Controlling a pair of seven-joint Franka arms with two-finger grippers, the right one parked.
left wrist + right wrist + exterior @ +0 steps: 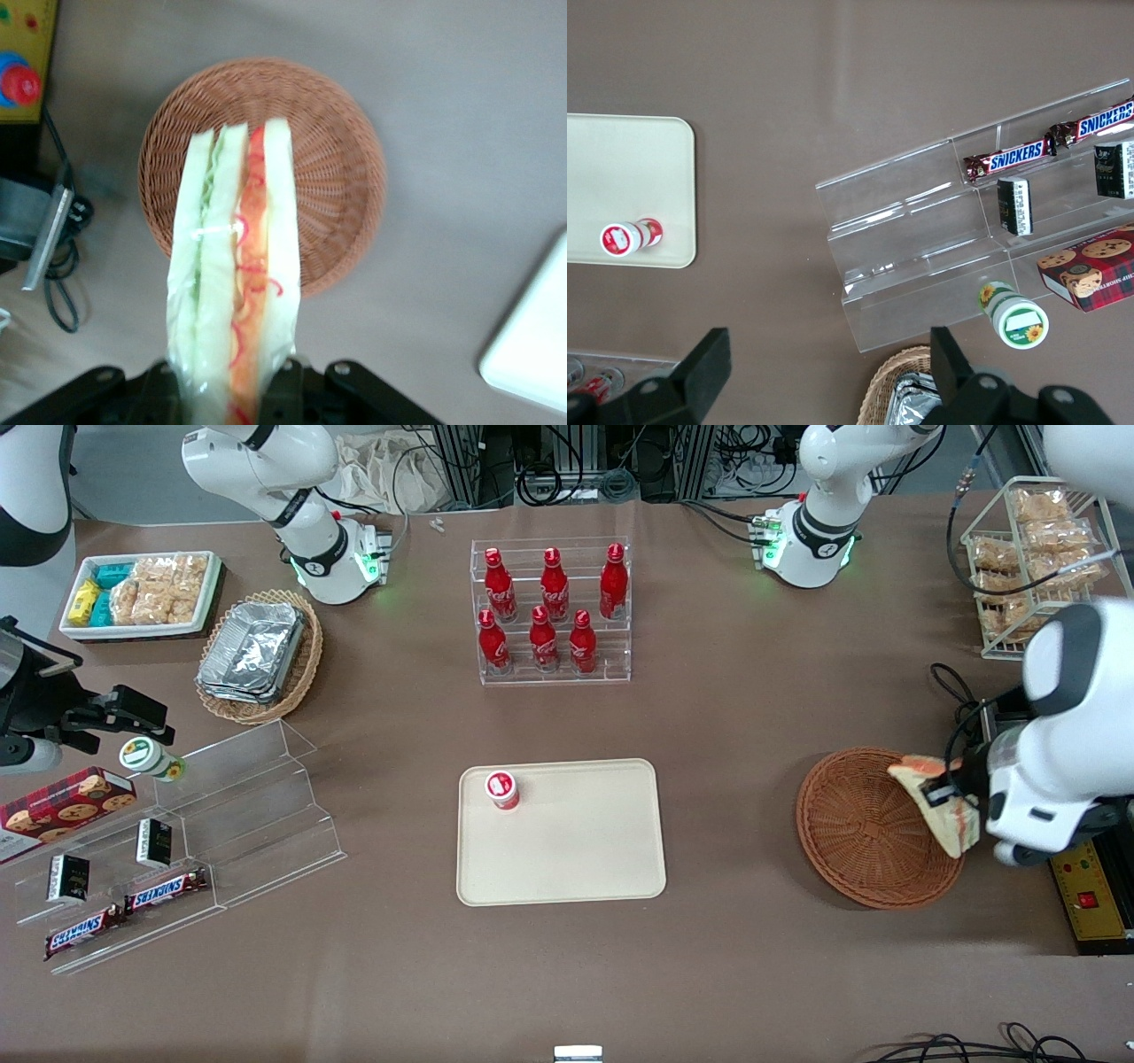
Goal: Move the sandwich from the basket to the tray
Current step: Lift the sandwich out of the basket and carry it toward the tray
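Observation:
My gripper (950, 808) is shut on the sandwich (932, 802), a clear-wrapped wedge of pale bread with red-orange and green filling, held above the rim of the basket (864, 828) at the working arm's end. In the left wrist view the sandwich (235, 274) stands edge-on between my fingers, with the round reddish-brown wicker basket (337, 150) empty beneath it. The cream tray (576, 846) lies at the table's middle; its corner also shows in the left wrist view (536, 350).
A small red-capped bottle (501, 789) stands on the tray's corner. A clear rack of red bottles (551, 613) stands farther from the camera. A yellow control box (1092, 895) and cables lie beside the basket. A wire rack of snack packets (1028, 558) stands at the working arm's end.

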